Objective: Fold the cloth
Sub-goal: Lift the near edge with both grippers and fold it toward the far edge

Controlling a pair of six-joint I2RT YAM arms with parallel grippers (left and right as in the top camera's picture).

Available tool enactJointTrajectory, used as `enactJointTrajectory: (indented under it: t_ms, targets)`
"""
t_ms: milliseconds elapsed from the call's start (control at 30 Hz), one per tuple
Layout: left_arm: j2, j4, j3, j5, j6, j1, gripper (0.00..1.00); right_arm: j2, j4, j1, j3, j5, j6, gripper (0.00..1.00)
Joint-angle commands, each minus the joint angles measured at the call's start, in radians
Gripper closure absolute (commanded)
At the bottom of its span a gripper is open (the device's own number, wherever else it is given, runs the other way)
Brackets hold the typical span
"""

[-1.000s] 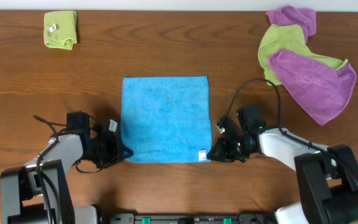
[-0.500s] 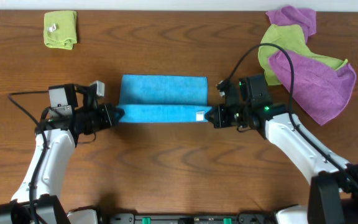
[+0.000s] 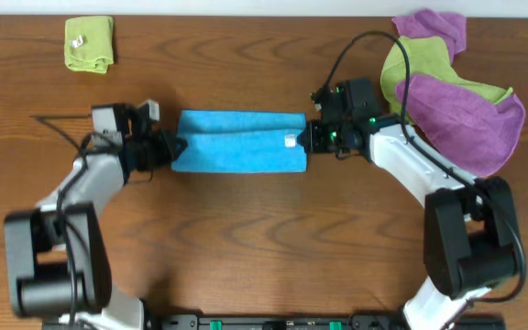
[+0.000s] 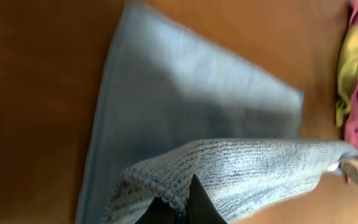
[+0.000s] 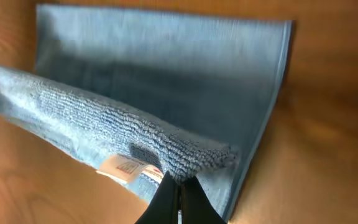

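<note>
The sky-blue cloth (image 3: 238, 140) lies across the middle of the table, its near half lifted and carried over its far half. My left gripper (image 3: 172, 147) is shut on the cloth's left front corner. My right gripper (image 3: 306, 139) is shut on the right front corner, next to the small white tag (image 3: 291, 141). In the left wrist view the raised blue edge (image 4: 229, 168) stretches away from my gripper (image 4: 184, 200), above the flat layer. The right wrist view shows my gripper (image 5: 179, 185) pinching the terry edge (image 5: 104, 124), with the tag (image 5: 126, 166) hanging just beside it.
A folded lime-green cloth (image 3: 90, 43) sits at the far left. A heap of purple (image 3: 466, 119) and lime-green cloths (image 3: 415, 69) lies at the far right, close behind my right arm. Cables trail from both arms.
Both grippers have carried the cloth's near edge away from the table's front, over the far half. The visible blue area has shrunk from a full square to a narrow band.
</note>
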Motion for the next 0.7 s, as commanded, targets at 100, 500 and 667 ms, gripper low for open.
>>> enactJointTrajectory:
  t_ms: [100,500,667]
  targets:
    - [0.166,0.002,0.224,0.046,-0.007,0.002,0.94,0.093,0.0,-0.029,0.127,0.048,0.01,0.98]
    - [0.226,-0.173,0.278,0.056,0.113,0.002,0.94,0.125,-0.071,-0.027,0.168,0.051,0.01,0.99]
    - [0.226,-0.099,0.298,0.059,0.096,0.004,0.94,0.125,-0.047,-0.026,0.211,0.107,0.039,0.98]
